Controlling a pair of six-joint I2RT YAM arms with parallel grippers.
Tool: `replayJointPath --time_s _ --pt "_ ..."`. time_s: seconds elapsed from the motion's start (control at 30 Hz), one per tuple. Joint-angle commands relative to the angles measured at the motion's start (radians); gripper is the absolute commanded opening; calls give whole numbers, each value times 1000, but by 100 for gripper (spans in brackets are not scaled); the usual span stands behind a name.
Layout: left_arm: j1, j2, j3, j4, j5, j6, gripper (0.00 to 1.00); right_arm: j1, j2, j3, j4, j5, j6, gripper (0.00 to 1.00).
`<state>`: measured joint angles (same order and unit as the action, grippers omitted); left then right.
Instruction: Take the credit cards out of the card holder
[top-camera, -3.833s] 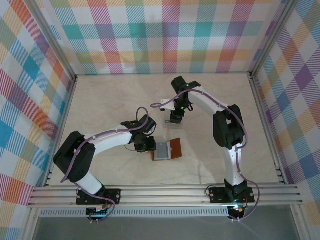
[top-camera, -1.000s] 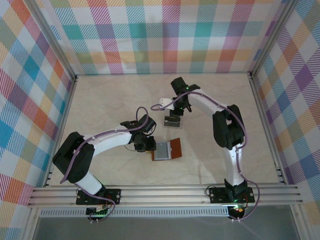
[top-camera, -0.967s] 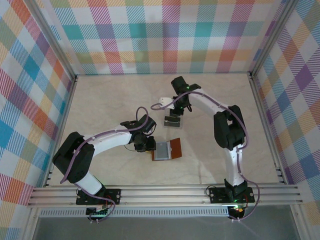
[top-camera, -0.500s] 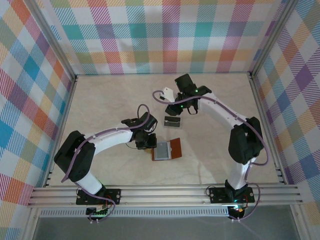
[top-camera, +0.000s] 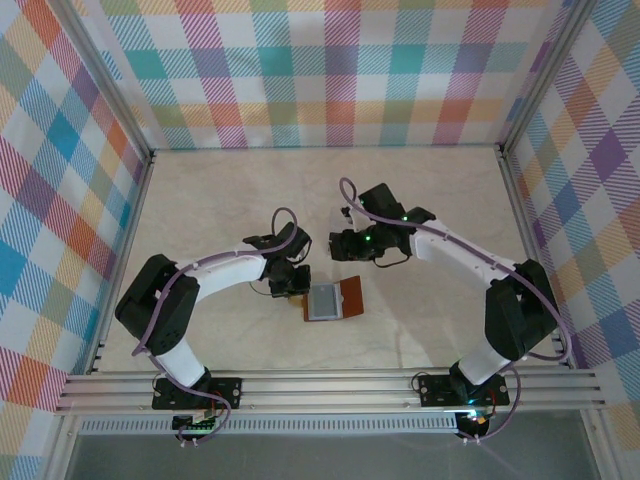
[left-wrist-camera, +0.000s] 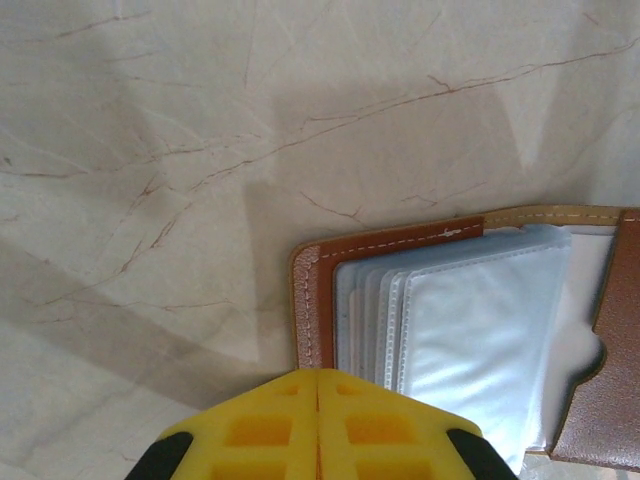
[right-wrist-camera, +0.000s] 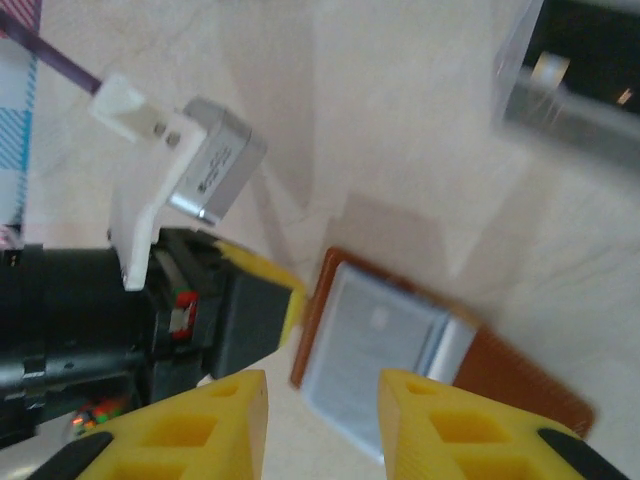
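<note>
Card holder (top-camera: 338, 299) lies open mid-table, left claw (left-wrist-camera: 318, 380) closed and empty just beside its 9 o'clock edge, right claw (right-wrist-camera: 322, 392) hovering parted at 12 o'clock: likely mid-extraction, next needing a precise pinch on any remaining card's edge.

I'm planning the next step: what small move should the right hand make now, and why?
Probably lower the right hand onto the open card holder: its jaws stand apart, aimed at the pockets, and the shut left hand sits beside its edge.
</note>
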<state>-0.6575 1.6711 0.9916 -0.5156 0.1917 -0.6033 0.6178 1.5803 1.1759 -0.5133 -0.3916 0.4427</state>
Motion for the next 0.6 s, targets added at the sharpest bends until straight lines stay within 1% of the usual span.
replayJointPath --time_s 0.0,0.1,0.3,0.37,0.57 --pt "9 23 -26 11 24 23 7 38 -1 -39 78 -154 183 35" --pt "12 20 -50 34 32 17 6 76 20 -58 116 -185 225 35" --pt "22 16 -92 69 53 11 4 110 82 -77 155 -191 284 26" --pt "25 17 -104 85 64 9 4 117 100 -84 162 -185 292 24" --pt "35 14 -137 121 88 0 3 124 134 -109 171 -153 303 19"
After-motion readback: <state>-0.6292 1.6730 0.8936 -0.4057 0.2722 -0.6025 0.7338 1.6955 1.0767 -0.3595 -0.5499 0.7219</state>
